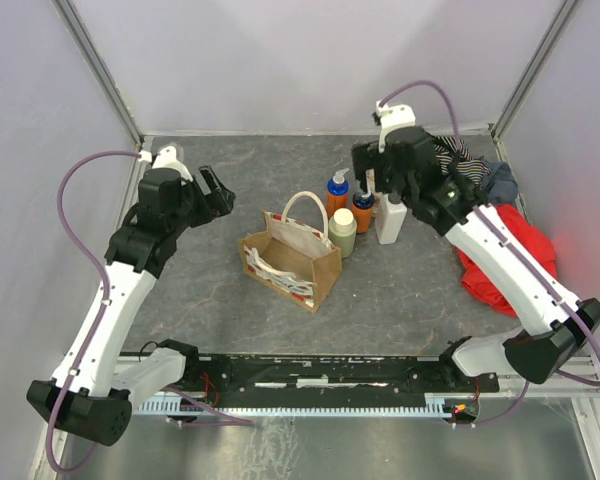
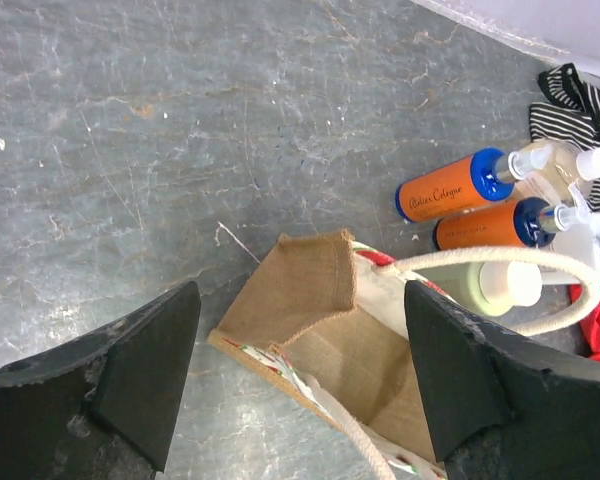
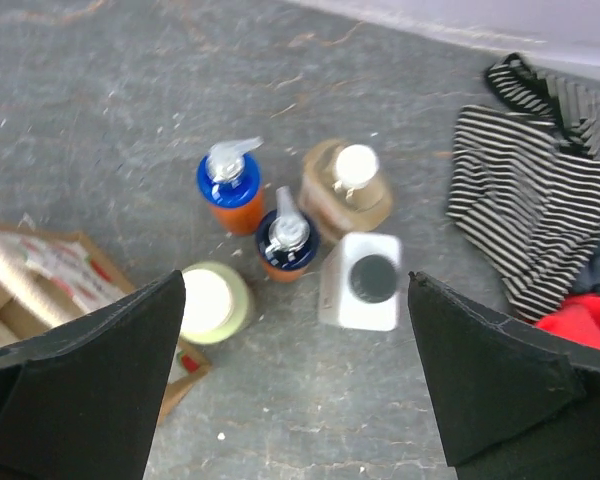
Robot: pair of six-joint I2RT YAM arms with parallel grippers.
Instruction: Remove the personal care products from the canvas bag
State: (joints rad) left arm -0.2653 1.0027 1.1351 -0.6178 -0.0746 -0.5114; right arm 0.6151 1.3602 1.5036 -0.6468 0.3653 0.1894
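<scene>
Leftmost, the left gripper (image 1: 212, 190) hangs over bare table (image 1: 230, 300) just left of the canvas bag (image 1: 290, 262). Its two dark fingers (image 2: 150, 380) stand wide apart with nothing between them, and its wrist view looks down on the bag's near corner (image 2: 300, 290).

The bag stands upright near the middle of the table, mouth open upward. One cream handle (image 1: 305, 205) loops up at its far side, and the red-and-white print faces the arms' bases.

Just right of the bag, all five personal care products stand upright on the table in a tight cluster. The pale-green cylinder (image 1: 343, 232) is nearest, just beside the bag's right end. Behind it are the two orange pump bottles (image 1: 337, 192) and (image 1: 363, 212). The white flat bottle (image 1: 390, 220) stands right of them. The beige pump bottle (image 3: 346, 185) is at the back, seen clearly only from the right wrist.

Directly above this cluster hovers the right gripper (image 1: 388, 165), its fingers (image 3: 480, 380) spread wide, holding nothing.

Further right, a striped garment (image 1: 455, 155) lies at the back, a grey-blue cloth (image 1: 500, 180) beside it, and a red cloth (image 1: 515, 245) nearer the front.
</scene>
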